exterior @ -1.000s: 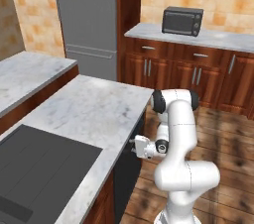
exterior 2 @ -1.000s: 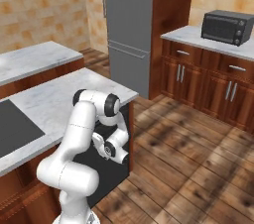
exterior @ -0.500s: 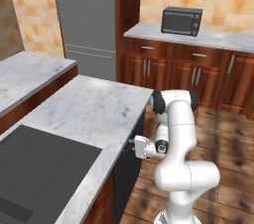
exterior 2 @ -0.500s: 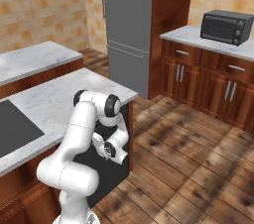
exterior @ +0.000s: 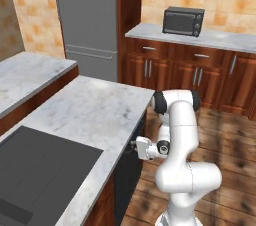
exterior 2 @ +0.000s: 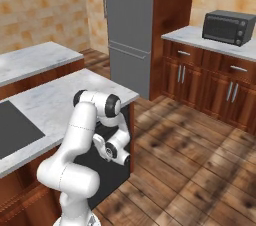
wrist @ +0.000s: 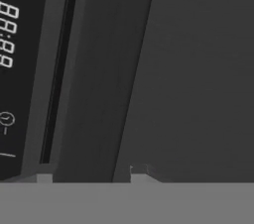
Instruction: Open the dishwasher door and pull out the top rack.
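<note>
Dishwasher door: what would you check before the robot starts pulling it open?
1. The dishwasher door is shut and flush under the counter, ready to be opened: ok.
2. The pincer is lined up on the door's bar handle, one fingertip on each side: ok.
3. The pincer is clamped firmly on the handle: cannot tell, since the contact is at the very edge of the hand view.
4. The wooden floor in front leaves room for the door to swing down: cannot tell, because the robot's body stands close by.
5. The top rack is free to slide: cannot tell, hidden behind the door.
</note>
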Robot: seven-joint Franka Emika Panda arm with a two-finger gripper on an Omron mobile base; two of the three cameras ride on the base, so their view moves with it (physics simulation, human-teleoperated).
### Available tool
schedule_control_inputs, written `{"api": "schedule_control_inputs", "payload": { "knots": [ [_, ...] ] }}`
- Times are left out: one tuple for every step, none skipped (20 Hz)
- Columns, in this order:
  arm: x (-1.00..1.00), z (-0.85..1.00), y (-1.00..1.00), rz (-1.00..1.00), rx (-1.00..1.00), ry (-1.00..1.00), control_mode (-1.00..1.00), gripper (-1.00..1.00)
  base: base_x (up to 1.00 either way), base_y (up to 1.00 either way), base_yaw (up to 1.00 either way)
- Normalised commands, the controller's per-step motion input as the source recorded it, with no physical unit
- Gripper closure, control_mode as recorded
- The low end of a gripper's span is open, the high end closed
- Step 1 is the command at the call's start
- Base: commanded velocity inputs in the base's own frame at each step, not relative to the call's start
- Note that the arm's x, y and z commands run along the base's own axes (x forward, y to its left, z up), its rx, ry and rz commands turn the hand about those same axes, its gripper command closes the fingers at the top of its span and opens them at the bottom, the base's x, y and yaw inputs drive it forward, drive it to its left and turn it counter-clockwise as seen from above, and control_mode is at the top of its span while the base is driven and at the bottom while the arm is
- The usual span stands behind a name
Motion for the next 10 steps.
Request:
{"api": "schedule_control_inputs", "payload": {
  "knots": [
    [-0.14,-0.24,-0.46,0.00,0.00,0.00,-1.00,1.00,0.00,0.00,0.00],
    [-0.15,-0.27,-0.49,0.00,0.00,0.00,-1.00,1.00,0.00,0.00,0.00],
    [-0.16,-0.27,-0.52,0.00,0.00,0.00,-1.00,1.00,0.00,0.00,0.00],
    [-0.16,-0.29,-0.53,0.00,0.00,0.00,-1.00,1.00,0.00,0.00,0.00],
    [-0.18,-0.31,-0.56,0.00,0.00,0.00,-1.00,1.00,0.00,0.00,0.00],
    [-0.19,-0.30,-0.61,0.00,0.00,0.00,-1.00,1.00,0.00,0.00,0.00],
    [-0.20,-0.34,-0.64,0.00,0.00,0.00,-1.00,1.00,0.00,0.00,0.00],
    [-0.24,-0.34,-0.69,0.00,0.00,0.00,-1.00,1.00,0.00,0.00,0.00],
    [-0.25,-0.36,-0.73,0.00,0.00,0.00,-1.00,1.00,0.00,0.00,0.00],
    [-0.26,-0.37,-0.75,0.00,0.00,0.00,-1.00,1.00,0.00,0.00,0.00]
  ]
}}
